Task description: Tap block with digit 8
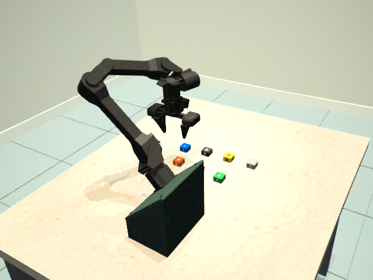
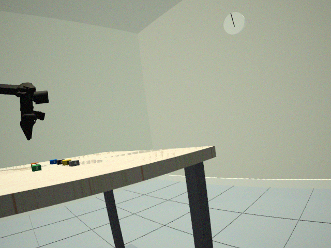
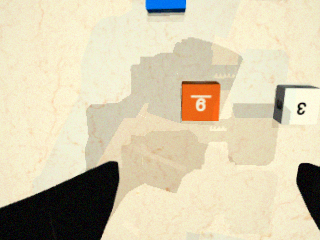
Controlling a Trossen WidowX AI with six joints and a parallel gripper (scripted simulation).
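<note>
Hovering gripper [image 1: 174,130] spread wide and empty, high above the orange block [image 3: 200,101] marked 6, blue block [image 3: 166,5] beyond it, block marked 3 [image 3: 297,104] beside it

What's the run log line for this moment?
hand: open, empty, raised | centred in wrist view: orange block, digit not 8 | tap: not yet done

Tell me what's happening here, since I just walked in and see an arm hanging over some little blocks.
A single black robot arm holds its open, empty gripper high above a row of small numbered blocks on the table. Its wrist camera looks down at the orange block, marked with an underlined 6, with the block marked 3 beside it. It is hunting for an 8 to tap; nothing is touched.
</note>
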